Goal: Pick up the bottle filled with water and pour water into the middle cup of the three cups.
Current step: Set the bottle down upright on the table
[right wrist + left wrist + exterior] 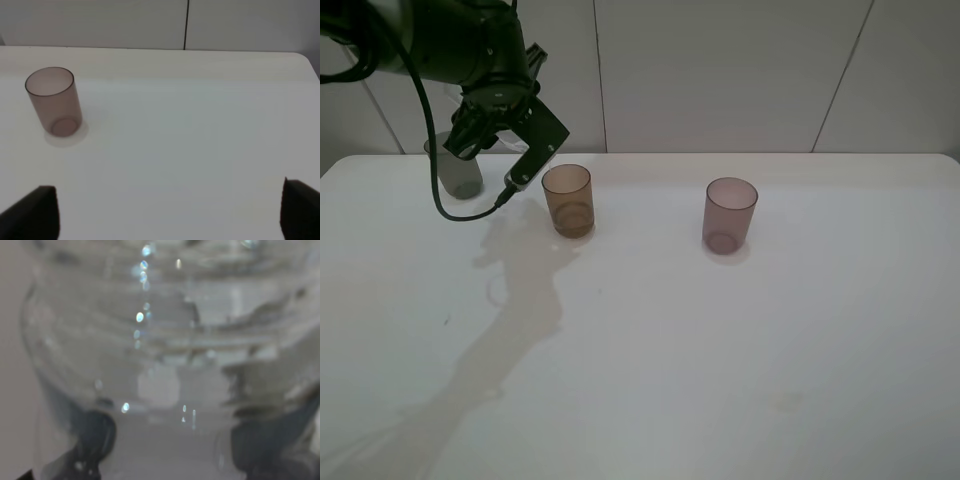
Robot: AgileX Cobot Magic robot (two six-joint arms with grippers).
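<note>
The clear bottle (165,340) fills the left wrist view, blurred and very close. My left gripper (180,445) is shut on it, with a dark finger on each side. In the exterior high view the left gripper (500,114) hangs at the back left, between the smoky grey cup (455,172) and the amber-brown middle cup (567,200); the bottle is hidden there. The mauve-purple cup (730,215) stands to the right and also shows in the right wrist view (53,102). My right gripper (170,200) is open and empty above the table.
The white table (720,350) ends at a tiled wall (720,70) behind the cups. A black cable (440,200) loops down from the left arm in front of the grey cup. The right arm is outside the exterior high view.
</note>
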